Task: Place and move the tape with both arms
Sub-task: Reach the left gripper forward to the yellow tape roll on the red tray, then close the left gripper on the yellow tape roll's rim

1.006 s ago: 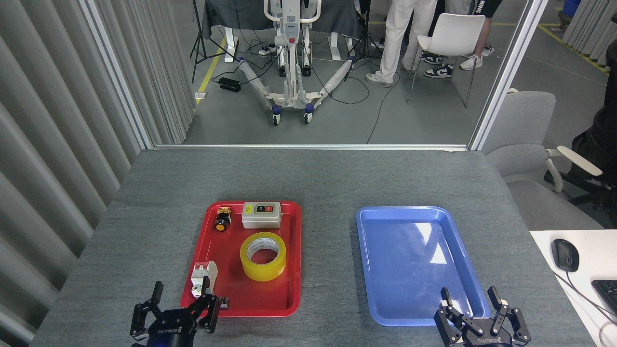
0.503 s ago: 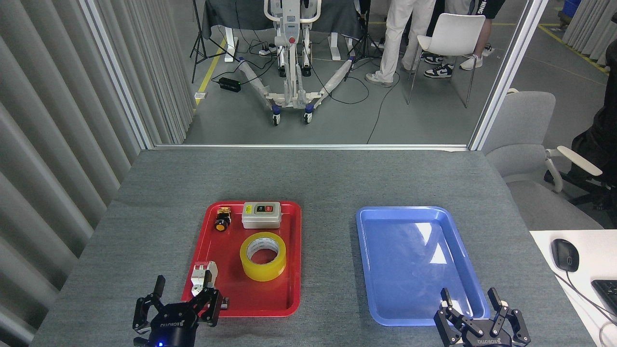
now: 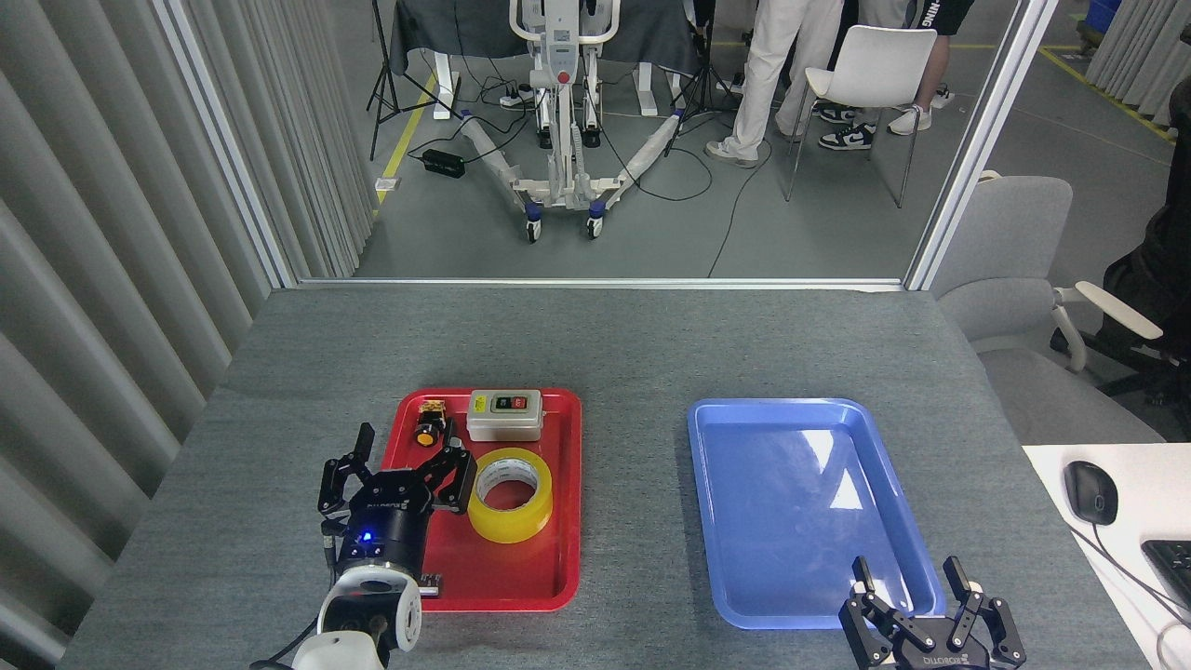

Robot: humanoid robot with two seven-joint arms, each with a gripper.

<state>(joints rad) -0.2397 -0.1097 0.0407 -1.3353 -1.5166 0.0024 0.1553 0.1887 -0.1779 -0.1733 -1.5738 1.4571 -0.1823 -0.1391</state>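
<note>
The tape [image 3: 509, 495], a yellow roll with a white core, lies flat in the red tray [image 3: 549, 558], right of centre. My left gripper [image 3: 402, 463] is open over the tray's left half, its right-hand fingers just left of the roll; I cannot tell whether they touch it. Nothing is between its fingers. My right gripper [image 3: 916, 588] is open at the bottom edge of the head view, just below the near rim of the blue tray [image 3: 791, 502], holding nothing.
A grey switch box [image 3: 503, 414] and a small orange-black push button [image 3: 430, 423] sit at the red tray's far end. The blue tray holds nothing. A white desk with a mouse [image 3: 1090, 491] stands at the right. People and chairs are beyond the table.
My left arm has advanced forward and to the right, from the table's near edge to over the red tray beside the tape, now hiding the white breaker. The right gripper has stayed put.
</note>
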